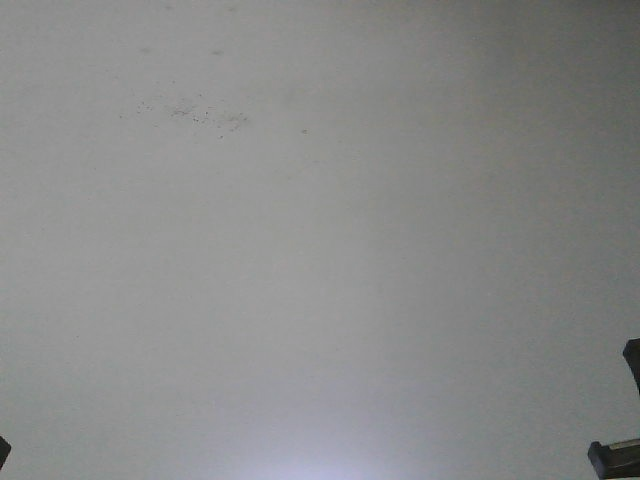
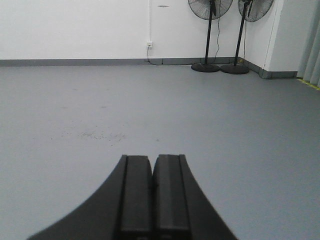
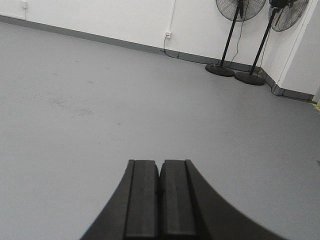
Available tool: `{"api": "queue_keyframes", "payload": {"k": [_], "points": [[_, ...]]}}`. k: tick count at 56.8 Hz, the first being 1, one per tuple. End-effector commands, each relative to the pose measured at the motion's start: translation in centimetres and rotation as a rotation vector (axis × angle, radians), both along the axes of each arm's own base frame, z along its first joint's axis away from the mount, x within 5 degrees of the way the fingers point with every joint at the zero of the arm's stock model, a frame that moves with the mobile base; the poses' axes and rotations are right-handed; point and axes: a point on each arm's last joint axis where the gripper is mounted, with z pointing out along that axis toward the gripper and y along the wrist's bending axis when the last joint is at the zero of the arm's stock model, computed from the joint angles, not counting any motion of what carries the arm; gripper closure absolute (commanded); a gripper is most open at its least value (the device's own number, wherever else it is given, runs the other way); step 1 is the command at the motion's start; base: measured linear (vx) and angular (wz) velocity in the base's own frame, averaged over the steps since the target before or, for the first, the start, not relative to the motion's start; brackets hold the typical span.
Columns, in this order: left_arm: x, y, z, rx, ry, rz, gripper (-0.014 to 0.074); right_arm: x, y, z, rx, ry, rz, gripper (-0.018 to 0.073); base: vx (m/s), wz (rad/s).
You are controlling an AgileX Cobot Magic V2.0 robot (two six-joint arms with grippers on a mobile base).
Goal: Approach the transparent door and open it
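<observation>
While the left gripper [image 2: 152, 162] has its two black pads [image 2: 136, 195] pressed flat together, with only a thin seam between them and nothing caught there, the right gripper [image 3: 160, 167] shows the same: both of its pads [image 3: 142, 200] meet along a dark line, closed on nothing. Both point out low over a bare grey floor [image 2: 150, 110]. A patch of dark specks [image 2: 100, 135] lies ahead of the left gripper, and sits further off to the left in the right wrist view. Beyond the floor stands a white wall [image 2: 75, 27] with a grey skirting strip [image 2: 75, 62] along its foot. A small wall socket [image 2: 149, 45] sits low on the wall, with a thin line running up above it. To the right of the socket, near the corner of the room, two black pedestal fans stand on round bases close to the wall, the left fan [image 2: 208, 40] just beside the right fan [image 2: 242, 40]. A yellow line [image 2: 311, 84] marks the floor at the far right edge of the left wrist view. The front-facing view is filled by the same grey floor and its specks, with dark rig parts [image 1: 618, 455] poking in at the lower corners. None of the three views shows the transparent door, so its place cannot be told
</observation>
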Motion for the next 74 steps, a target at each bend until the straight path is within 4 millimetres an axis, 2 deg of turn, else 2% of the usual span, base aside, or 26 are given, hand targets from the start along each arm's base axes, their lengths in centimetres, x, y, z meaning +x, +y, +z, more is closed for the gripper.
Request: {"api": "queue_keyframes", "payload": {"k": [1, 74], "points": [[-0.18, 0.09, 1.69, -0.021, -0.115, 0.009, 0.0602, 0.0, -0.05, 0.71, -0.004, -0.093, -0.006, 0.0564, 0.0, 0.0], [-0.18, 0.09, 1.69, -0.021, -0.115, 0.009, 0.0602, 0.0, -0.05, 0.71, -0.004, -0.093, -0.006, 0.0564, 0.04, 0.07]]}}
